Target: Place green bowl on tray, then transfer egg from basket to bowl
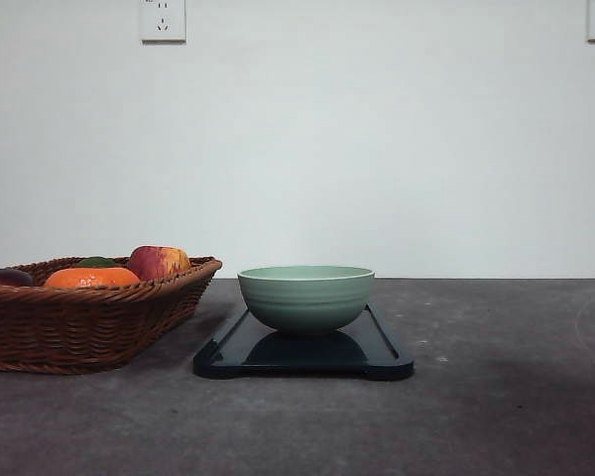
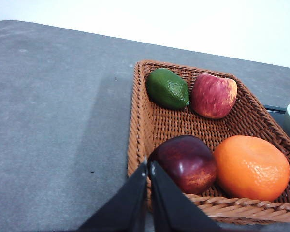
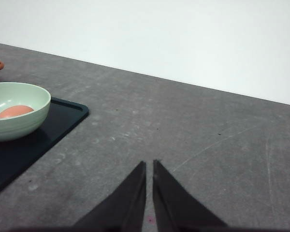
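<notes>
Front view shows the grey table point(image 1: 496, 397), and on it the wicker basket point(image 1: 79, 327) at the left, just beside the dark tray point(image 1: 387, 357). The green bowl point(image 1: 305, 296) stands upright on the tray, so the first step looks finished. From the right wrist view, a pale orange-brown egg point(image 3: 14, 111) lies inside the bowl, so I judge the transfer is also done and the task is near its end; the next move probably calls only for keeping the arms away from the bowl. In the basket remain an orange point(image 2: 251, 167), a dark red plum-like fruit point(image 2: 186, 163), a red apple point(image 2: 213, 95) and a green avocado point(image 2: 167, 88). The left gripper point(image 2: 148, 166) has its tips pressed together, holding nothing, near the basket rim. The right gripper point(image 3: 149, 166) is also pressed together over bare table, well apart from the tray.
</notes>
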`<state>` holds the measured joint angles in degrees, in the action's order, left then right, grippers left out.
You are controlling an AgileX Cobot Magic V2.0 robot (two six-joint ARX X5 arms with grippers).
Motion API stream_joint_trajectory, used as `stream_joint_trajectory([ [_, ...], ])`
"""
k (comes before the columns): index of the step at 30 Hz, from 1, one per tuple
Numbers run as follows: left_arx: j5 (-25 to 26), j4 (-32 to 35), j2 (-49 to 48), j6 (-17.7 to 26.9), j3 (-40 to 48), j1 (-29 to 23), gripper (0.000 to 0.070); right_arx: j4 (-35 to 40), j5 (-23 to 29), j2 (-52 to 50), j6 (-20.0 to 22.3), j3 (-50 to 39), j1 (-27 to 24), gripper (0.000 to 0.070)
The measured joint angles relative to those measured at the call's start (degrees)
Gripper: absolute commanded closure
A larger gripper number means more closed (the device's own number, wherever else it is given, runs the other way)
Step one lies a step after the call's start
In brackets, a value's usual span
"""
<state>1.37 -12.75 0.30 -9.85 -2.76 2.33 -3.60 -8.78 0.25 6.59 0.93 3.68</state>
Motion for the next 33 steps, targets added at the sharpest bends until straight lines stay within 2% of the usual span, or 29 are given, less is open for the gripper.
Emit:
stream_joint_trajectory([
  [33, 0.00, 0.00, 0.00, 0.00, 0.00, 0.00, 0.0700, 0.00, 0.00, 0.00, -0.02, 0.00, 0.00, 0.0682],
])
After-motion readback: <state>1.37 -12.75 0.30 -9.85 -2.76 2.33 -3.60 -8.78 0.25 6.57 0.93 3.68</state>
